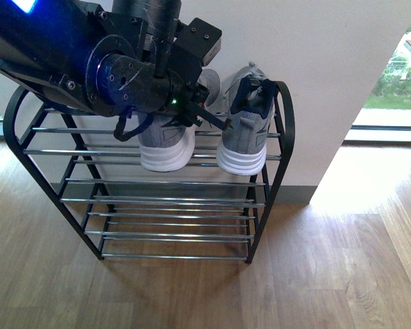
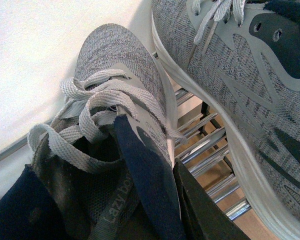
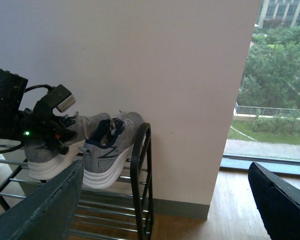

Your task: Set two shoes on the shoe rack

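Looming nearest in the front view, the left arm (image 1: pixel 89 55) reaches over the shoe rack (image 1: pixel 277 164) with its left claw (image 1: pixel 207 116) at the collar of one grey sneaker (image 1: pixel 166 140). One dark finger (image 2: pixel 205 210) lies outside that collar, in the gap toward the other sneaker (image 1: pixel 245 130); whether the claw pinches the shoe cannot be told. Both sneakers stand upright, side by side on the rack's top tier, white heels outward and toes toward the white wall (image 1: pixel 315 62). The right claw (image 3: pixel 166 169) hangs spread wide, well apart from the rack. The rack stands on a wooden floor (image 1: pixel 329 274), near a window (image 1: pixel 397 75).
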